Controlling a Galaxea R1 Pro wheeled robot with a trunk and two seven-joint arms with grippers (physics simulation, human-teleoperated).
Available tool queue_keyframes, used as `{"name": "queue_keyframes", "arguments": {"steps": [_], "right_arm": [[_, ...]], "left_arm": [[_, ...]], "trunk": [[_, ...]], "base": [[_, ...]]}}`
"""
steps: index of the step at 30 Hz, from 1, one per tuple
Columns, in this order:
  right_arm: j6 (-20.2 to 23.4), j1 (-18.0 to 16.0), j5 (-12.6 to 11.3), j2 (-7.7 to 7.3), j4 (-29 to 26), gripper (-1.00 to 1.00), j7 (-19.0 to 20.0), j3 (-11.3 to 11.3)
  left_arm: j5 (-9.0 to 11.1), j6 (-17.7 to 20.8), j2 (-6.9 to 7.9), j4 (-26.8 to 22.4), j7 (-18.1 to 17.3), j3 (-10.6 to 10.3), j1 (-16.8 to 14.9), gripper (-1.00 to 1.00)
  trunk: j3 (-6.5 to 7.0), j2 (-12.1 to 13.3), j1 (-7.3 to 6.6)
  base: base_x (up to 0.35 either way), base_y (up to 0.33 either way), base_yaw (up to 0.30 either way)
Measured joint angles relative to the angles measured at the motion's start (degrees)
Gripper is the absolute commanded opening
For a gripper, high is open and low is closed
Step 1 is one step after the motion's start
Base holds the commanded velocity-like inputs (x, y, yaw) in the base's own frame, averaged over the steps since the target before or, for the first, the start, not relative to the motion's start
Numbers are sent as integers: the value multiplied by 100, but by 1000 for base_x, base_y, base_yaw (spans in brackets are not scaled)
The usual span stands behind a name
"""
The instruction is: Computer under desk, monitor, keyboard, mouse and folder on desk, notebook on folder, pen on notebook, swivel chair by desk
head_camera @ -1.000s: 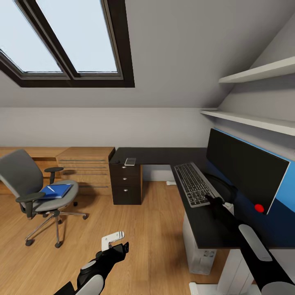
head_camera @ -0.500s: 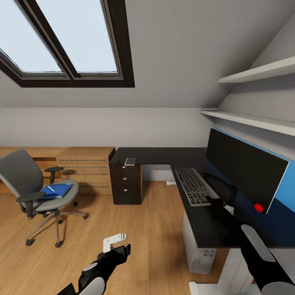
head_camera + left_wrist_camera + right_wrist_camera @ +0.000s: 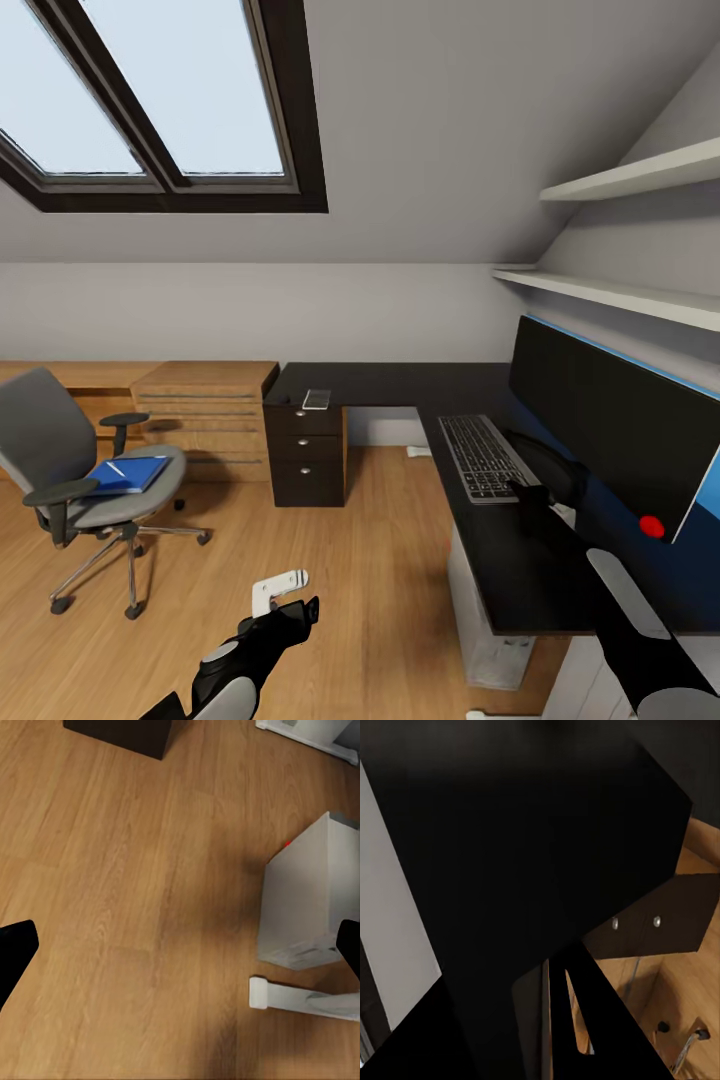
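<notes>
Head view: right tool (image 3: 527, 493) on counter (image 3: 520, 570) beside keyboard (image 3: 482, 456), grip state unclear; left tool (image 3: 180, 945) open. Keyboard stiff, light; grasp long edge.

— What's up on that sloped ceiling?
— A dark-framed skylight (image 3: 150, 100), pale sky behind it.
— And along the right wall?
— Two white shelves (image 3: 620, 235), one above the other, over a blue wall panel (image 3: 708, 500).
— Left of the black drawers?
— A light-wood drawer chest (image 3: 205, 415) against the back wall.
</notes>
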Motion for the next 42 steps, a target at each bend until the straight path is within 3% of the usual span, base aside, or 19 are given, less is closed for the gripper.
{"name": "queue_keyframes", "arguments": {"steps": [8, 22, 35, 42], "right_arm": [[-6, -16, 6, 2, 547, -100, -3, 15], [-12, -17, 17, 0, 604, -100, -3, 16], [-24, -18, 2, 1, 595, -100, 2, 5], [-19, -18, -4, 0, 596, -100, -302, 1]], "left_arm": [[0, 1, 0, 0, 0, 0, 0, 100], [5, 0, 0, 9, 0, -1, 0, 100], [0, -1, 0, 9, 0, 8, 0, 100], [0, 0, 0, 9, 0, 8, 0, 100]], "trunk": [[0, 0, 0], [0, 1, 0], [0, 1, 3], [0, 1, 3]], "base": [[229, 0, 0], [308, 0, 0], [16, -61, 0], [-6, -53, 0]]}}
